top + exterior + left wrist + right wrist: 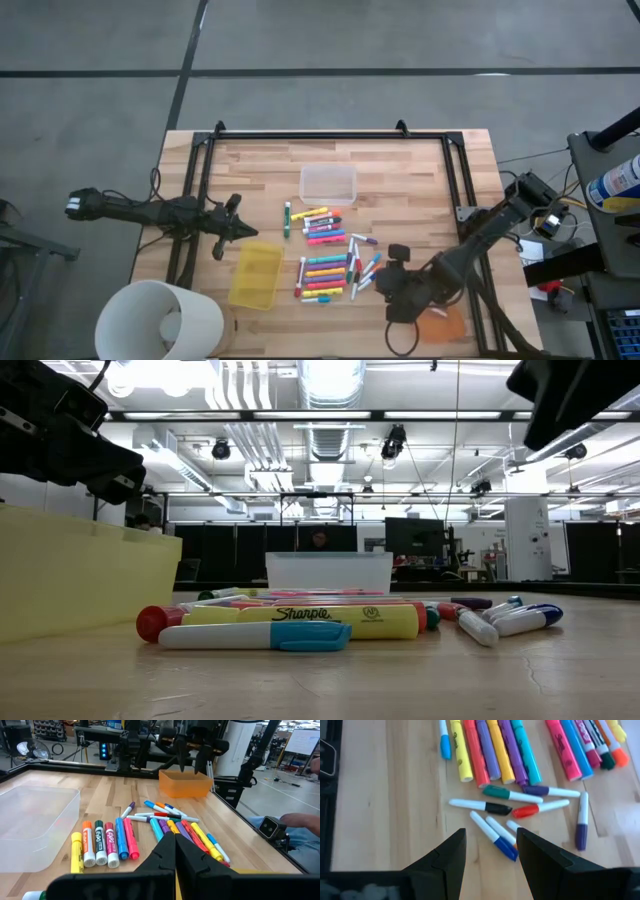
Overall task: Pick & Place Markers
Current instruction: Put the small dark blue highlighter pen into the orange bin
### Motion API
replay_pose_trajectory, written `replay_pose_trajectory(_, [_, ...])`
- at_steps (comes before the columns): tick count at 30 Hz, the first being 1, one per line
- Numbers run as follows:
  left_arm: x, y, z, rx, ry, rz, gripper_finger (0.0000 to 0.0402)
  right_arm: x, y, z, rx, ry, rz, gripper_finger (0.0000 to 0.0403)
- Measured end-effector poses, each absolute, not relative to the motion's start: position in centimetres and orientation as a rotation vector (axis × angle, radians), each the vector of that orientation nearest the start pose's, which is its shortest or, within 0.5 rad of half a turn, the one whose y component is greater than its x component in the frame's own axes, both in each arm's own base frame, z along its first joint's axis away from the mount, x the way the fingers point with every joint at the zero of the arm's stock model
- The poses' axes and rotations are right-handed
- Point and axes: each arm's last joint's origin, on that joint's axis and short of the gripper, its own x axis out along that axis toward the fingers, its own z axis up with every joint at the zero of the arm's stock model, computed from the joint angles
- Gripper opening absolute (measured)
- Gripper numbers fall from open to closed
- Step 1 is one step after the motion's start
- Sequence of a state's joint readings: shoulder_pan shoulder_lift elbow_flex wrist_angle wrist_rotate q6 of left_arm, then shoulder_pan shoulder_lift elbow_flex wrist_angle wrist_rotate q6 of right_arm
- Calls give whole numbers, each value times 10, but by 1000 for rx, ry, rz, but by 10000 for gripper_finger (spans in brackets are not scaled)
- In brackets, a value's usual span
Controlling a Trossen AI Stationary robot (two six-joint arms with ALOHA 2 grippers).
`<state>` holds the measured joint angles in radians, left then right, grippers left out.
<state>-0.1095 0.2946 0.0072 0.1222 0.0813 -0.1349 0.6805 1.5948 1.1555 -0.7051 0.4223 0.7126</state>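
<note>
Hidden and cut-off items across the four views

The yellow bin (80, 575) is cut off by the low view's left edge. In the high view, the orange bin (446, 327) is partly covered by the right arm, and the markers (326, 262) are too small for labels to be read. Several markers (580, 745) are cropped at the right wrist view's edge. The clear bin (30, 827) is cropped in the left wrist view.

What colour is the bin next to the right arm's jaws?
Orange bin, translucent; the left wrist view shows it best.
</note>
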Motion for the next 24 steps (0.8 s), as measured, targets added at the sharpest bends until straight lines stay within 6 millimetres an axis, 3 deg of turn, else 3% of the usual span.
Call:
replay_pose_trajectory(17, [114,-15,152,-132,178,-179,0,254,163,193,-52,1037,-28,166])
replay_pose_trajectory(24, [114,-15,152,-132,179,-179,0,266,159,173,-38,1025,38,153])
